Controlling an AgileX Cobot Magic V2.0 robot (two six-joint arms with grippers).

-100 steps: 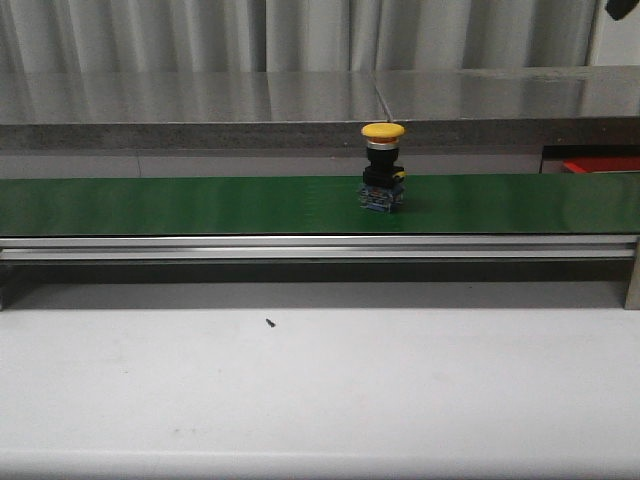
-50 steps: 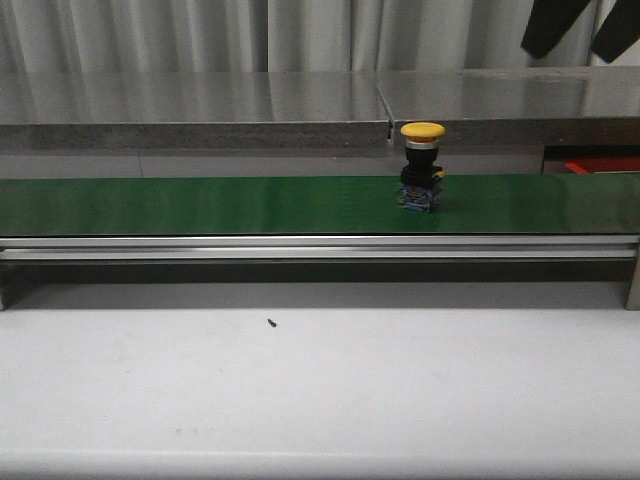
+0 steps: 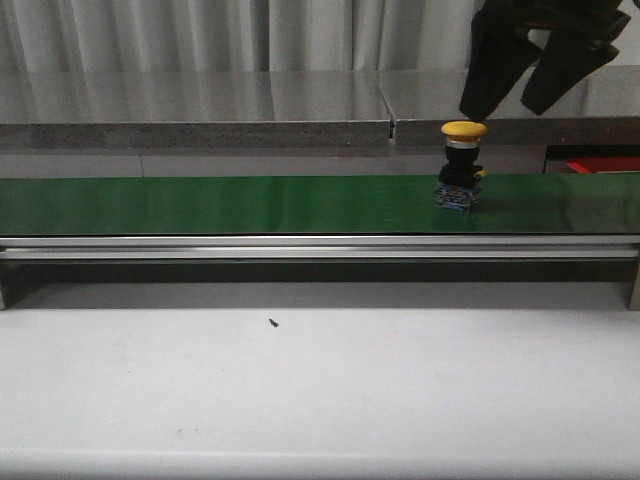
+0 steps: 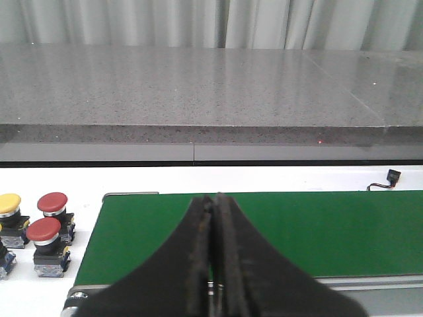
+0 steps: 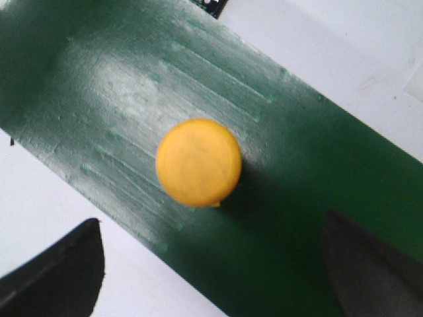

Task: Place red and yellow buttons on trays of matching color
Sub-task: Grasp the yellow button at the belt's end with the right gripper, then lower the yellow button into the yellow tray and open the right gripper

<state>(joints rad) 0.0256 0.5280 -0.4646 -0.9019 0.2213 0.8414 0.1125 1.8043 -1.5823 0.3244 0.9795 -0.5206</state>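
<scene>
My right gripper [image 3: 527,98] hangs jaws apart at one o'clock above the upright yellow button [image 3: 463,165] on the green belt [image 3: 200,205], spread to straddle its cap, while my left gripper [image 4: 213,264] waits with jaws together.

Three yellow buttons, one on the belt [image 3: 463,166] and two beside it [image 4: 9,206], and two red buttons [image 4: 53,203] [image 4: 43,231]

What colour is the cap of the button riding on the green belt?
Yellow. The button cap shows best in the right wrist view, seen from straight above on the belt.
</scene>
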